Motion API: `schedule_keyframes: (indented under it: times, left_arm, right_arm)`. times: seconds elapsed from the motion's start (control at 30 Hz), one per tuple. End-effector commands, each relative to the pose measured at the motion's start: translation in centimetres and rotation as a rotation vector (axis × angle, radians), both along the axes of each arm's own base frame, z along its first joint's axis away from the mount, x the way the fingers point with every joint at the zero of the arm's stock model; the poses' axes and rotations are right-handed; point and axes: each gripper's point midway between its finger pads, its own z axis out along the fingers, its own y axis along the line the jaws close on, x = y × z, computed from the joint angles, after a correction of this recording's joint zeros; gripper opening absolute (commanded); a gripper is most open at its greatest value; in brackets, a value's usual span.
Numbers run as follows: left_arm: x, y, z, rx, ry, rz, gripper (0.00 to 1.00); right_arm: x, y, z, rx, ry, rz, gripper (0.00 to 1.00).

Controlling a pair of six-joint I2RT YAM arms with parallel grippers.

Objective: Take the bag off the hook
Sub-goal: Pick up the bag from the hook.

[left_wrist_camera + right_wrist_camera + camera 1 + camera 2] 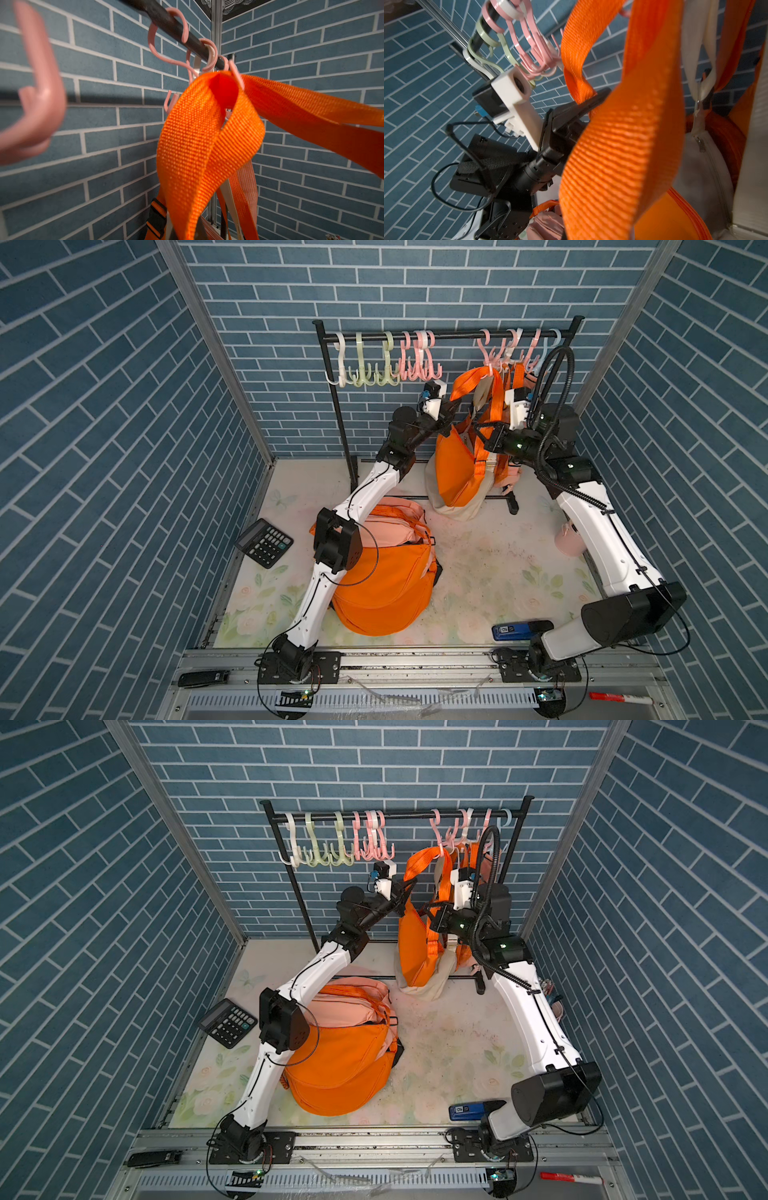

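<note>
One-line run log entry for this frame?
left gripper: shut on strap | right gripper: shut on strap | bag: hanging, strap over pink hook

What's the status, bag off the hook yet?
Left pincer shut on orange strap. Right pincer shut on orange strap too. Bag not yet off pink hook. Cream bag hangs right behind.

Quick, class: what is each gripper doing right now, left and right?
Left gripper: jaws shut on the orange bag strap.
Right gripper: jaws shut, also on the orange bag strap.
</note>
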Motion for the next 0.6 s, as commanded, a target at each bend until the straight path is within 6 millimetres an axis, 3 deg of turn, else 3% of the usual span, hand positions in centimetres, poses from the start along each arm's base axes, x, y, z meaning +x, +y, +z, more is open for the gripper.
schedule_keyframes:
  times: [0.0,0.23,0.43,0.57]
  left_arm:
    - [-1.8,0.6,2.9,0.000,-0.038,-0.005,0.00]
    - [-2.1,1.8,4.1,0.058,-0.037,0.061,0.00]
    - [-1.9,3.2,4.8,0.085,-0.004,0.093,0.00]
    - [-3.1,4.4,6.1,0.086,-0.022,0.113,0.00]
  right_arm:
    - [0.9,-0.3,1.6,-0.002,-0.036,0.006,0.00]
    - [4.1,-2.0,4.4,0.004,-0.059,-0.028,0.00]
    - [8.1,-3.7,5.2,0.043,-0.023,-0.051,0.00]
    - [8.0,-4.1,7.2,0.066,-0.062,-0.049,0.00]
